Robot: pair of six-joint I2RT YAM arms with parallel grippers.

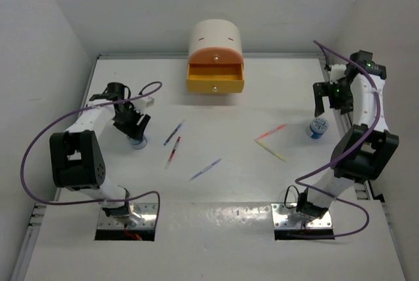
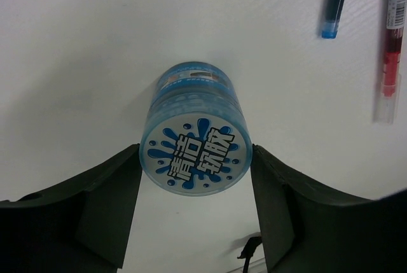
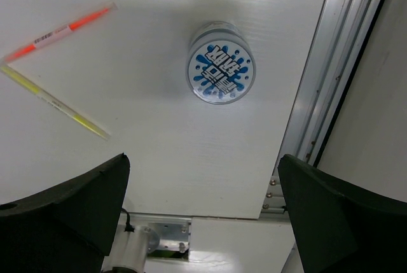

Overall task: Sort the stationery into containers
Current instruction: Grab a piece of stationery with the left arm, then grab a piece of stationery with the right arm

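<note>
We see two small round jars of clear blue plastic, each with a flat white-and-blue printed lid. The left jar (image 2: 194, 130) stands on the white table (image 1: 249, 183), near a blue pen (image 1: 173, 132) and a red pen (image 1: 173, 151). The left gripper (image 2: 196, 161) has its dark fingers pinching the jar at opposite sides of the lid rim.

The right jar (image 3: 220, 71) stands by the table's right edge. The right gripper (image 3: 203, 161) hovers above it, fingers spread wide.

We judge the jars light, rigid and smooth, so likely slippery. A hold across the straight side wall should suit them best.

At the far edge, the cream arched box (image 1: 215, 38) has its yellow drawer (image 1: 215, 84) open.
</note>
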